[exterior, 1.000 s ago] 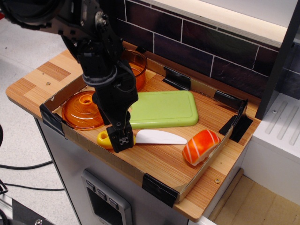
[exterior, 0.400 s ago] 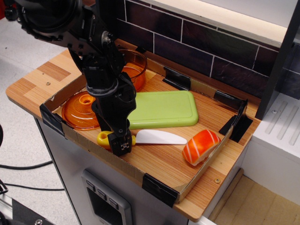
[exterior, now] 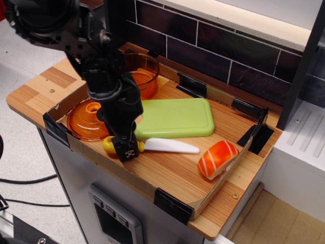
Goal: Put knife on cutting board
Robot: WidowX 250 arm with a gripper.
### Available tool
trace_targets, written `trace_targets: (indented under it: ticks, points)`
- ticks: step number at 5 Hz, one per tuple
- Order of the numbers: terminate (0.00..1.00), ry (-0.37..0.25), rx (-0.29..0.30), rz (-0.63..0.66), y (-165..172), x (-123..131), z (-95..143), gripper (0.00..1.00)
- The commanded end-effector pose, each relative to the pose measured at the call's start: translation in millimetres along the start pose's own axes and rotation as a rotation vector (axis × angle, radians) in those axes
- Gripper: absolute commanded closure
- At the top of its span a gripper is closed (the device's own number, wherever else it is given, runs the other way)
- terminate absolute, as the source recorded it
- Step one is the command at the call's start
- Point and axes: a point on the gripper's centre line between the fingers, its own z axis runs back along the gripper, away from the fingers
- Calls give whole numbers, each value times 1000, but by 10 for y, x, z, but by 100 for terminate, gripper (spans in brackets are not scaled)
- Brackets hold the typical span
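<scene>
one orange lid [exterior: 89, 119] – beside knife [exterior: 157, 146].

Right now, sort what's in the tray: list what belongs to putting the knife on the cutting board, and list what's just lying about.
Belongs to the job:
- knife, white blade, yellow handle, lying in front of the board
- cutting board, light green
- tool, down at the knife's handle

Just lying about:
- orange lid
- orange bowl
- salmon sushi toy

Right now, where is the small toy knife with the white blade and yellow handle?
The knife lies on the wooden tray floor just in front of the light green cutting board, its handle under the gripper, blade pointing at the orange sushi toy.
</scene>
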Motion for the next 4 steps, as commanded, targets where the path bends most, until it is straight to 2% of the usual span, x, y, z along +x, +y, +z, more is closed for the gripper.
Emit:
trace_targets:
  ticks: [1, 2, 4]
  points:
    - [0, -17, -43, -98, 11, 54, 129, 100]
    - [0, -22, -102, -96, -15, 102, 248, 100]
    - [0, -109, -116, -45, 93, 335, 554, 100]
